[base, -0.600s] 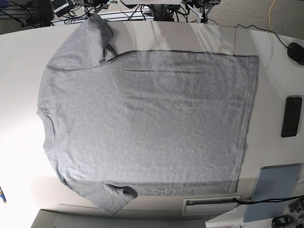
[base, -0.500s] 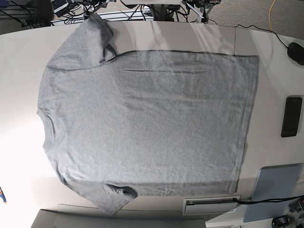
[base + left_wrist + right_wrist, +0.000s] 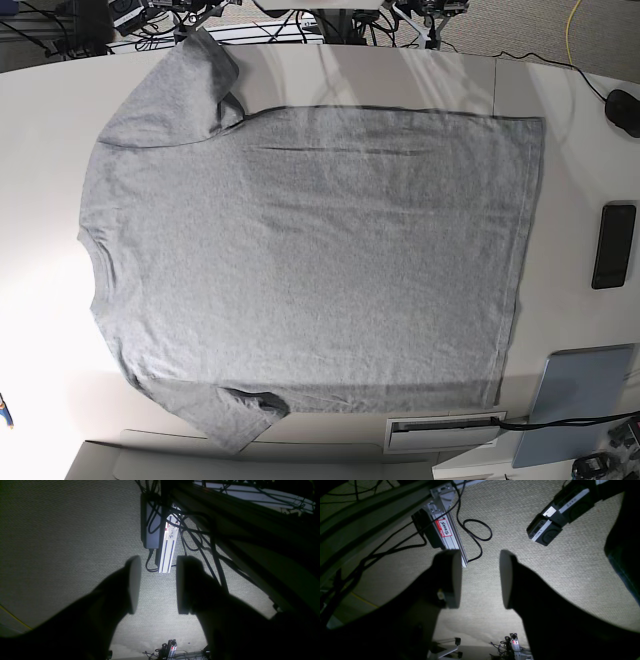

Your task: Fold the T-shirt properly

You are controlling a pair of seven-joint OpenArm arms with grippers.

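The T-shirt (image 3: 310, 265) lies flat and unfolded across the table (image 3: 45, 150), collar at nine o'clock, hem at three. Both grippers hang off the table over carpet, the left gripper (image 3: 156, 585) and right gripper (image 3: 480, 578) with fingers released and empty. Risk: a shallow pinch could drag and wrinkle the cloth, or snag the phone (image 3: 613, 245) at three o'clock.

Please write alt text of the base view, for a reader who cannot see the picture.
A grey T-shirt lies spread flat, plain side up, on a white table, collar at the view's left and hem at its right. A black phone and a black mouse lie on the table to the view's right. One gripper shows at the top edge.
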